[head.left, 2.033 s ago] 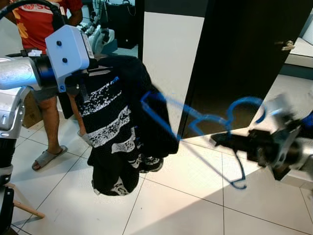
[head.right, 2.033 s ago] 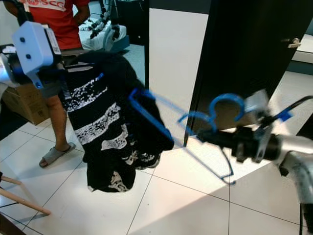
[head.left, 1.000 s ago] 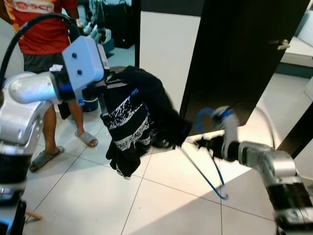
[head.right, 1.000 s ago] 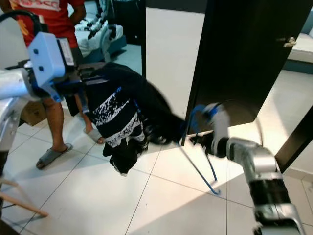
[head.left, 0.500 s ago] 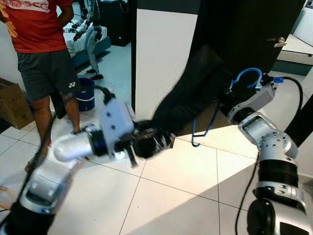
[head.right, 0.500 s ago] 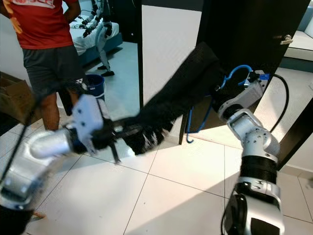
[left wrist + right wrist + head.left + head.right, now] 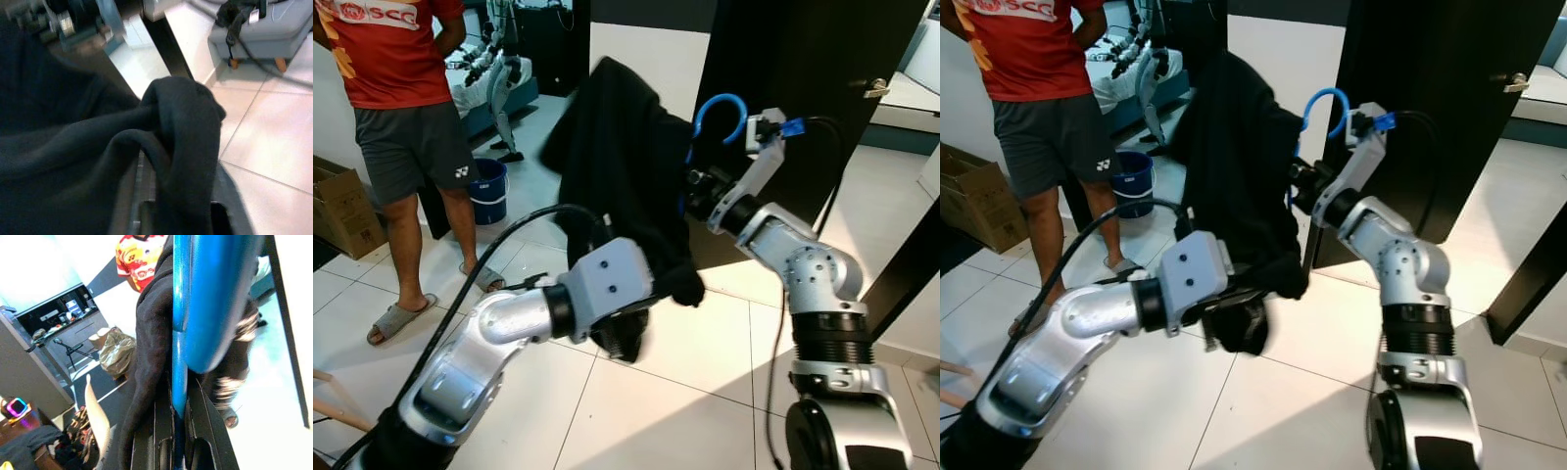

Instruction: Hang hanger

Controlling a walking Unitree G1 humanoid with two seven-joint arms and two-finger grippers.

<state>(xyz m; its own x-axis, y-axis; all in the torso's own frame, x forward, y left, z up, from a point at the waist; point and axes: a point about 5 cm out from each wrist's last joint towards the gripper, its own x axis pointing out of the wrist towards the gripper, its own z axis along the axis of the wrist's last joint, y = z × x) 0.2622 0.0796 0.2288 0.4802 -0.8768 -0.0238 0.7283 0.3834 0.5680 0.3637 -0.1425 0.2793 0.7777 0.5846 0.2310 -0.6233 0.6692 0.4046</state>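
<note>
The right gripper (image 7: 1304, 186) has moved sideways and slightly up to the dark door's (image 7: 822, 88) edge, clamped on the blue hanger (image 7: 717, 110), its hook now above the arm, so hanging looks close. The black garment (image 7: 622, 166) drapes from it; the left gripper (image 7: 625, 338) pinches its hem. Behind, a blue bucket (image 7: 489, 189) and a cardboard box (image 7: 337, 206); their contents are hidden.

The right gripper (image 7: 697, 188) held a blue hanger (image 7: 717, 106) draped with a black garment (image 7: 619, 166); the left gripper (image 7: 625, 338) gripped the garment's hem. A person (image 7: 396, 108) stood nearby.
</note>
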